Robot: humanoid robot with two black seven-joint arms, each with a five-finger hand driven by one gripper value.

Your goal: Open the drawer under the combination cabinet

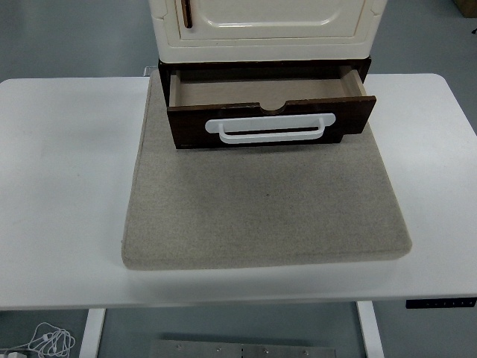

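white desk (59, 186), rectangular, rounded corners; near edge runs along the lower part of the view, left edge cut off by the view, only the far part of the right edge visible. the left stretch of the desk surface is bare from the edge of the view to the mat.

grey felt mat (261, 209), lying centred on the desk, its near edge stopping short of the desk's near edge, its left and right edges each leaving a wide bare strip of desk. the front of the mat, from the drawer face to the near edge, carries nothing.

cream cabinet (268, 30), standing at the far end of the mat, upper part cut off by the top of the view; a panelled door with a dark handle (187, 13) near its left side.

dark brown drawer (268, 112), directly under the cabinet, pulled out toward the near edge so that its pale inner floor shows; interior holds nothing visible. the front panel sits slightly askew, left end a little further out. a white bar handle (266, 129) runs across the front panel, centred.

right stretch of desk: bare surface out to the right edge; a small dark control panel (441, 303) under the near-right edge.

below the desk at lower left: a coil of white cable (45, 341) on the floor.

neither hand is in the picture, so their state and their position relative to the drawer cannot be told.
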